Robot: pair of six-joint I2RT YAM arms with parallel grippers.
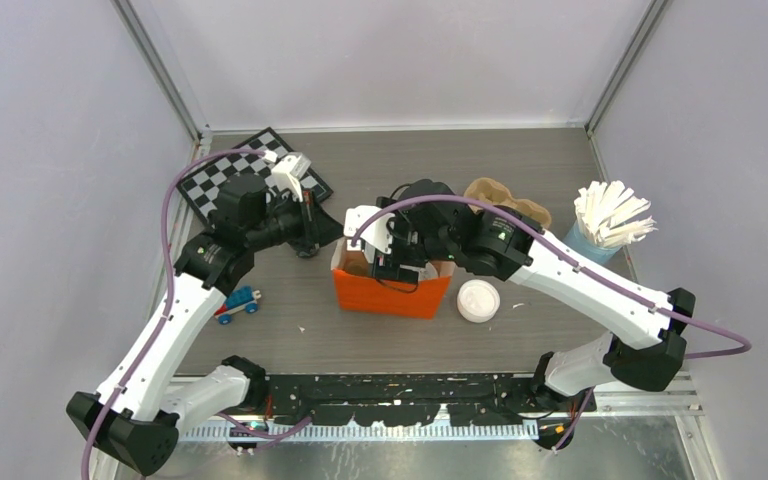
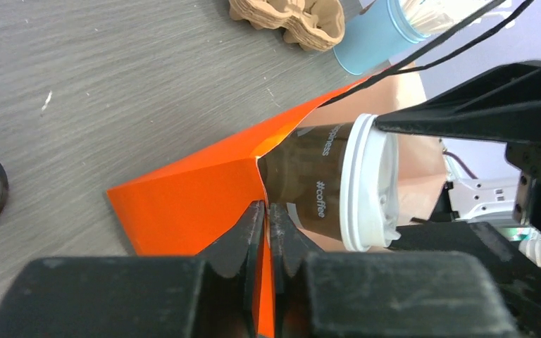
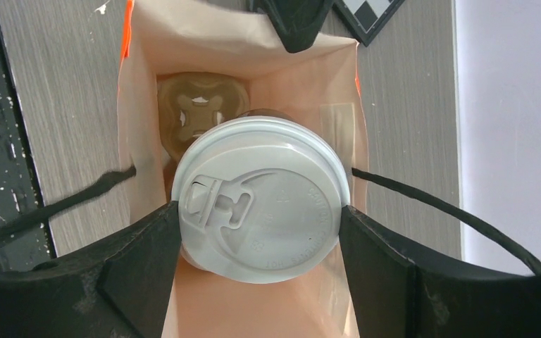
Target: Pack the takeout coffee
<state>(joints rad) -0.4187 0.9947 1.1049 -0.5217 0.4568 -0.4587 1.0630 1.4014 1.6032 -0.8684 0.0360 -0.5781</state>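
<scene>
The bag [image 1: 390, 293] sits mid-surface [image 1: 360, 340], the coffee [image 3: 260, 204] in its mouth above a carrier [image 3: 201, 116]. A lid [image 1: 478, 300] lies just right of the bag, a toy car [image 1: 239, 301] left, a checkerboard [image 1: 215, 175] behind-left.

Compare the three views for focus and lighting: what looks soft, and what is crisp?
Top external: evenly lit and sharp throughout, with only soft shadows around the orange bag. Left wrist: the left gripper is blurred up close, while the takeout coffee lettering reads clearly. Right wrist: the cup's white lid is crisp, embossing visible; the right gripper's fingers are dark and soft-edged.
</scene>
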